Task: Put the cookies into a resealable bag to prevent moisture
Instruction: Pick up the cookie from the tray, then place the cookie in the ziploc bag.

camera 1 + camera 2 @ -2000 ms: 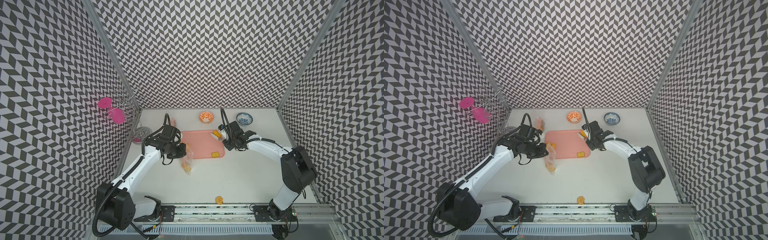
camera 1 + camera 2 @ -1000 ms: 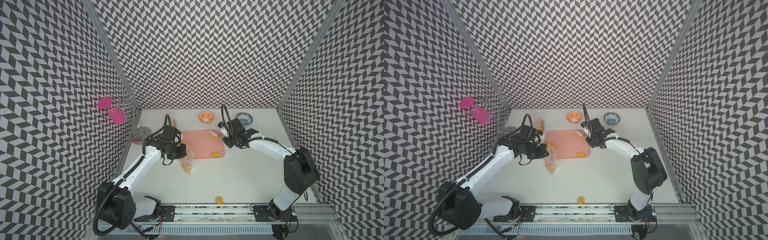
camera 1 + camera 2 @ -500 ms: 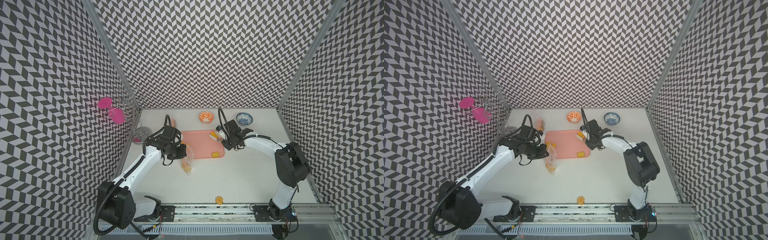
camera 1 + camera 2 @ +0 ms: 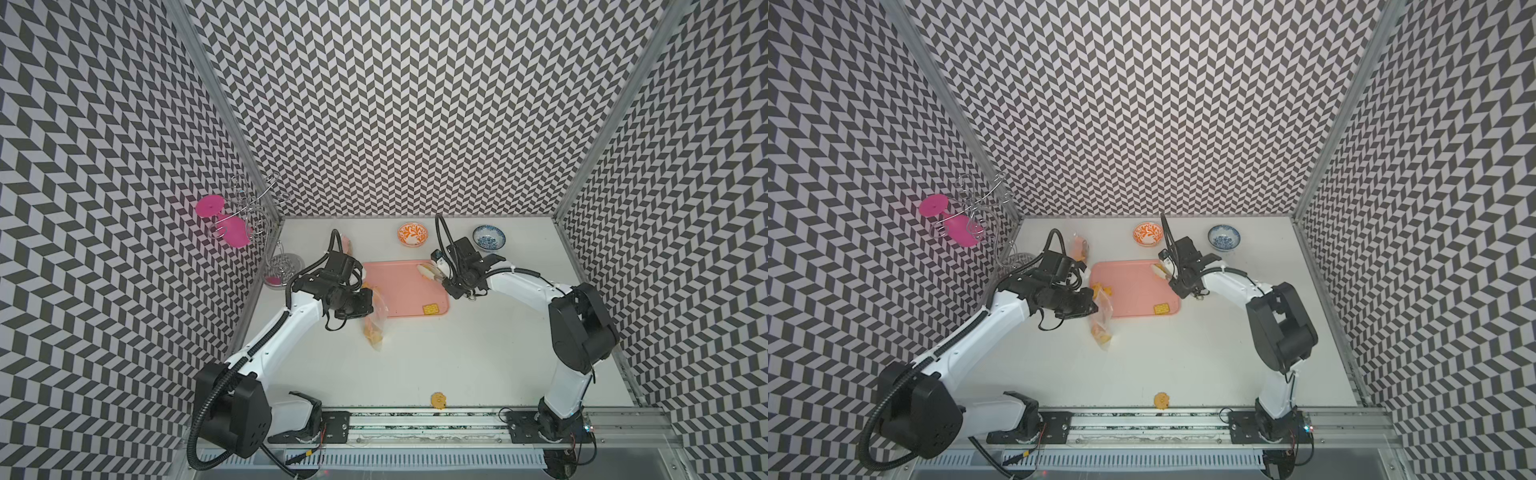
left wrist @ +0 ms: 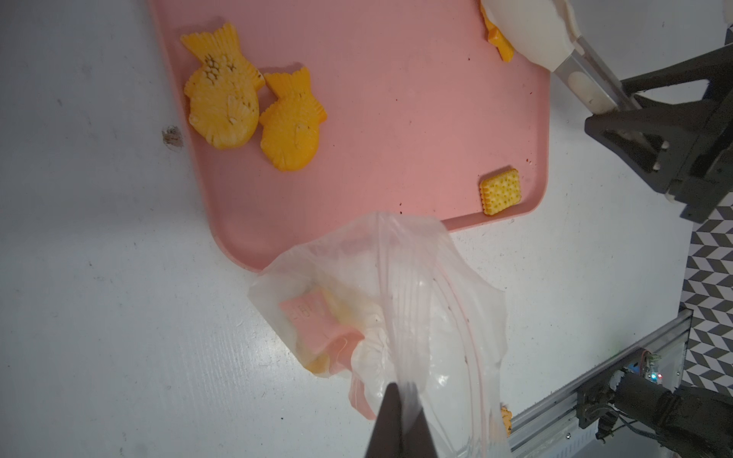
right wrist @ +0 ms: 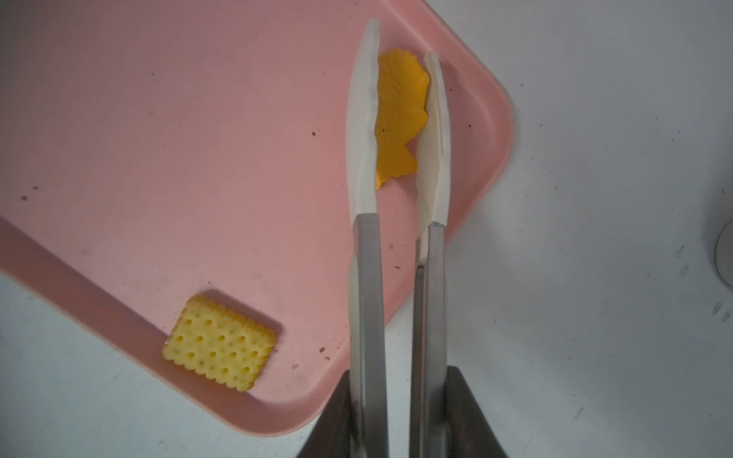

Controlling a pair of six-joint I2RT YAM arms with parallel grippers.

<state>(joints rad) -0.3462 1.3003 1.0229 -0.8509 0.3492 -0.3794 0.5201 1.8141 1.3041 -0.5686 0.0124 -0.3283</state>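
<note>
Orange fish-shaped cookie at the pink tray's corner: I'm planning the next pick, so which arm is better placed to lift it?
Right: the right gripper holds white-tipped metal tongs whose tips straddle the orange fish-shaped cookie; the left gripper is shut on the clear resealable bag.

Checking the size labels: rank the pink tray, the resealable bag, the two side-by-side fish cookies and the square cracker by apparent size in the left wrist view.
1. pink tray
2. resealable bag, though it is nearer the camera, so unsure
3. paler fish cookie and darker fish cookie, about alike
4. square cracker
</note>
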